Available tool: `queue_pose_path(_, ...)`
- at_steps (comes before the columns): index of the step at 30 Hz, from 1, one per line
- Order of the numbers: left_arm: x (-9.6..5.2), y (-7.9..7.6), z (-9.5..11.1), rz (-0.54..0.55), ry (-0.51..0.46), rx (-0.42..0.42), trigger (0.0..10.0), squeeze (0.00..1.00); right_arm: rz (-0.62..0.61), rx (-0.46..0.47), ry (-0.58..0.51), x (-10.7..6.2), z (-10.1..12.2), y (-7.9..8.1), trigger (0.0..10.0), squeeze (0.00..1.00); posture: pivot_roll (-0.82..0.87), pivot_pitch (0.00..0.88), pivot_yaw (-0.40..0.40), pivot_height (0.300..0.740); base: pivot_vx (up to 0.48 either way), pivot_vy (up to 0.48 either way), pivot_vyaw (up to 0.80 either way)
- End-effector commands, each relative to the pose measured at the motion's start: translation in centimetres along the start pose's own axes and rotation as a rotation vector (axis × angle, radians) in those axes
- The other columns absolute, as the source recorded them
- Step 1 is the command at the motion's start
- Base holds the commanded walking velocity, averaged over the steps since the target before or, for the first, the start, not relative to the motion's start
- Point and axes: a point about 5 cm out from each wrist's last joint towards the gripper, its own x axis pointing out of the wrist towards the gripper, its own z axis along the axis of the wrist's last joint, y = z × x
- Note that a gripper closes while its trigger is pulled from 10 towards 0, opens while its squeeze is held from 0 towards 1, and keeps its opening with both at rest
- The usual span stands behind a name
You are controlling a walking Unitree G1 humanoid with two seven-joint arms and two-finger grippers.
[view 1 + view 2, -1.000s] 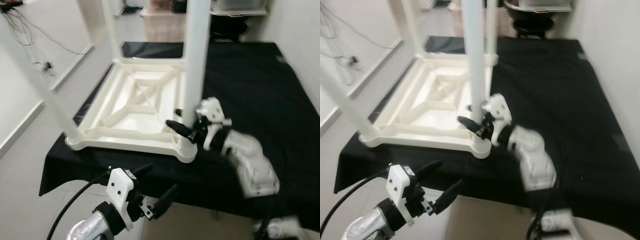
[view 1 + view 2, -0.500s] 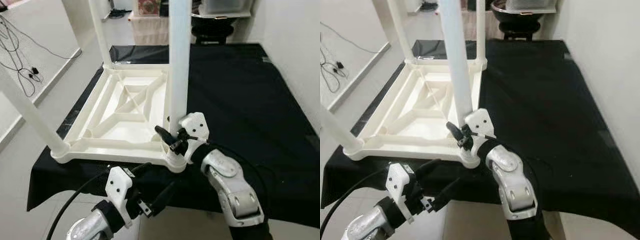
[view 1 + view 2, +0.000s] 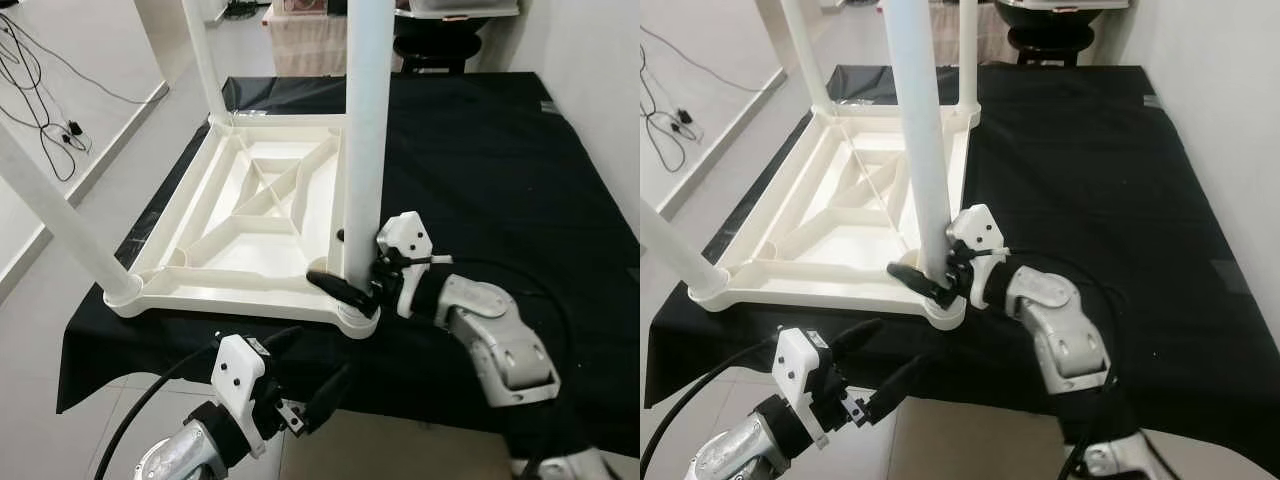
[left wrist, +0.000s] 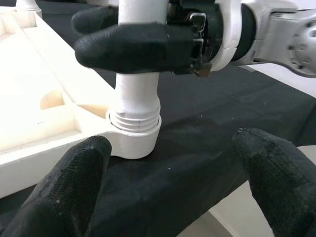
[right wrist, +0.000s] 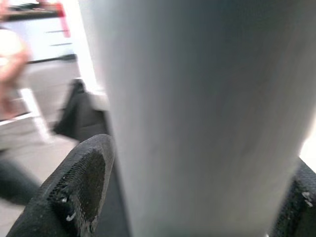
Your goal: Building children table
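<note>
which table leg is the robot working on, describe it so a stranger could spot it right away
An upside-down white children's table lies on a black cloth, its legs pointing up. Go to the corner nearest the robot: the leg there stands in a round socket. Unlike the other legs, it has the right end effector clamped around it just above the base.

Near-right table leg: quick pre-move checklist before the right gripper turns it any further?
1. Right gripper clamped on the leg low, just above the socket: ok.
2. Leg upright in the socket: ok.
3. Leg fully screwed down: not ok, thread rings visible above the socket collar.
4. Left gripper open, off the table edge, clear of the leg: ok.
5. Upside-down tabletop flat on the black cloth: ok.
6. Other legs fully seated: cannot tell.
</note>
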Motion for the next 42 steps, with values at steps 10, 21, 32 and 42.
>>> queue_pose_path(10,-0.3,-0.5,-0.1,0.008,0.014,-0.006,10.0,0.00,0.172,0.029,0.002,0.9,0.0,-2.0,10.0,0.00,0.07,0.170,0.031,0.740,0.000,0.000,0.00)
queue_pose_path(21,-0.3,-0.5,-0.1,0.012,0.014,-0.006,10.0,0.00,0.294,0.064,-0.040,-0.2,0.4,-3.0,0.0,0.00,0.07,0.177,0.037,0.740,0.000,0.000,0.00)
queue_pose_path(32,-0.2,-0.4,0.0,0.006,0.016,-0.004,10.0,0.00,0.279,0.073,-0.041,-1.5,-0.4,-3.1,0.0,0.00,0.05,0.182,0.039,0.740,0.000,0.000,0.00)
queue_pose_path(42,-0.4,0.2,0.1,0.007,0.015,-0.001,10.0,0.00,-0.515,0.069,0.153,-0.1,-5.4,2.8,0.0,0.00,0.02,0.186,0.060,0.740,0.000,0.000,0.00)
